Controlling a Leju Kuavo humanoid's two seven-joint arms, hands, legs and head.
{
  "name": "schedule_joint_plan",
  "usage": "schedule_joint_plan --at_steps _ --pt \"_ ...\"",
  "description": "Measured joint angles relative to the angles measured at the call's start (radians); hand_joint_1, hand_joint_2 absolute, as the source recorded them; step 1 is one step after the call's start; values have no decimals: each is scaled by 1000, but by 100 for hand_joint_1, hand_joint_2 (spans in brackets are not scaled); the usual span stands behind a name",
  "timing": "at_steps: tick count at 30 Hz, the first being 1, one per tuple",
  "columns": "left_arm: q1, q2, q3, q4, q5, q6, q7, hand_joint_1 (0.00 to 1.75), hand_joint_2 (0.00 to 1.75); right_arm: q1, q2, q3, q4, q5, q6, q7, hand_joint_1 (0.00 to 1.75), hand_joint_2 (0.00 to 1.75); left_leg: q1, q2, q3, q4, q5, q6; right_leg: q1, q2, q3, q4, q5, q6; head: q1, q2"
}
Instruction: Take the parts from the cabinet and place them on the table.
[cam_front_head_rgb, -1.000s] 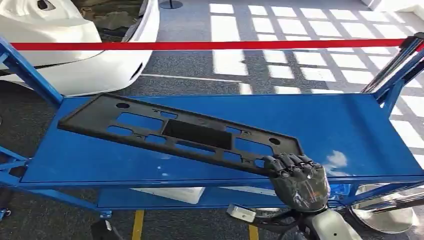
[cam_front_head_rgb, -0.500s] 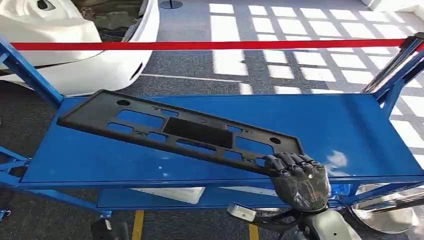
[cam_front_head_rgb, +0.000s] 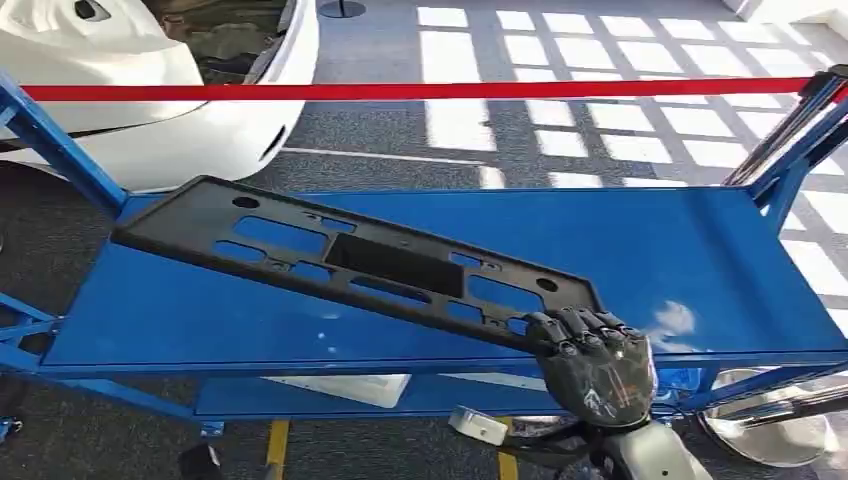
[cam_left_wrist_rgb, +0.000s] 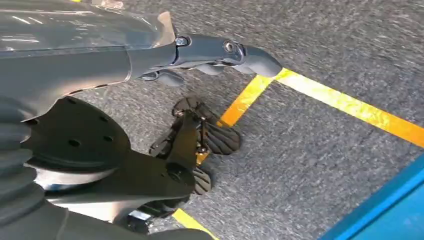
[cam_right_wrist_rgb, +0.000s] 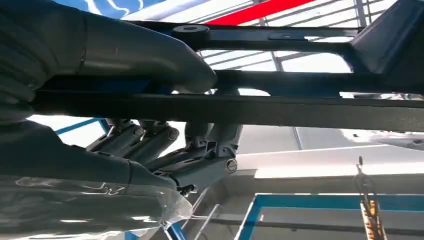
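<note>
Over the blue metal desk (cam_front_head_rgb: 690, 250), our right hand (cam_front_head_rgb: 597, 362) clamps the long black slotted plastic panel (cam_front_head_rgb: 350, 262); we should lower it level before letting go.

Bright daylight, window-grid sun patches on floor (cam_front_head_rgb: 560, 60), soft glare on blue desk (cam_front_head_rgb: 672, 320), right wrist view backlit, left wrist view slightly blurred.

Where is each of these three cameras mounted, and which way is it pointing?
Head view: high on the body, facing forward and down at the blue table; the right hand holds a black slotted panel.
Left wrist view: behind the hanging left hand, facing grey carpet with yellow floor lines.
Right wrist view: behind the right hand, looking up along the panel.
Head and right wrist views share the panel and right hand.
</note>
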Motion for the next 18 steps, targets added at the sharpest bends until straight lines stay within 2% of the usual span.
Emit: schedule_joint_plan --at_steps 5,7,8,9,10,12,13,14,15,17,18 --pt "0 0 5 0 0 8 0 0 175 10 12 2 -2 0 0 0 175 175 -8 0 0 1 1 7 -7 0 0 -1 3 8 0 0" --pt "0 0 6 0 0 9 2 0 175 11 15 5 -3 0 0 0 175 175 -10 0 1 -2 11 17 -10 1 2 -4 12 18 -1 0" --pt "-1 -1 6 0 0 10 2 0 175 12 15 5 -5 0 0 1 175 175 0 4 5 -15 22 23 -6 5 0 -3 7 22 -1 0" --pt "-3 0 6 0 0 13 3 0 175 12 16 5 -6 0 0 2 175 175 2 7 6 -20 27 27 -7 3 -4 12 -19 26 2 0" --pt "-3 0 6 0 0 14 4 0 175 12 16 6 -7 0 -1 2 175 175 5 8 4 -20 29 30 -9 1 -18 62 -64 30 2 0" --pt "-1 0 6 0 0 15 7 0 175 15 16 8 -7 0 -2 2 175 175 5 10 4 -20 30 30 -15 -2 -69 223 -151 38 1 0" --pt "0 0 7 0 0 16 7 0 175 16 16 8 -7 0 -2 2 175 175 5 12 3 -19 30 30 -17 -3 -87 285 -171 41 2 0" --pt "1 0 7 0 0 16 7 0 175 17 16 8 -7 0 -2 2 175 175 5 12 2 -18 31 29 -20 -4 -83 296 -166 44 2 0" --pt "1 0 7 0 0 16 7 0 175 17 16 8 -7 0 -2 2 175 175 5 12 3 -18 31 28 -22 -4 -57 263 -142 47 2 0" --pt "-1 0 7 0 0 16 7 0 175 16 16 8 -8 0 -2 2 175 175 8 11 3 -15 31 24 -24 -4 46 91 -64 47 2 0" --pt "0 0 7 0 0 16 7 0 175 15 16 8 -8 0 -2 2 175 175 9 11 2 -14 30 19 -24 -3 87 7 -55 44 2 0"
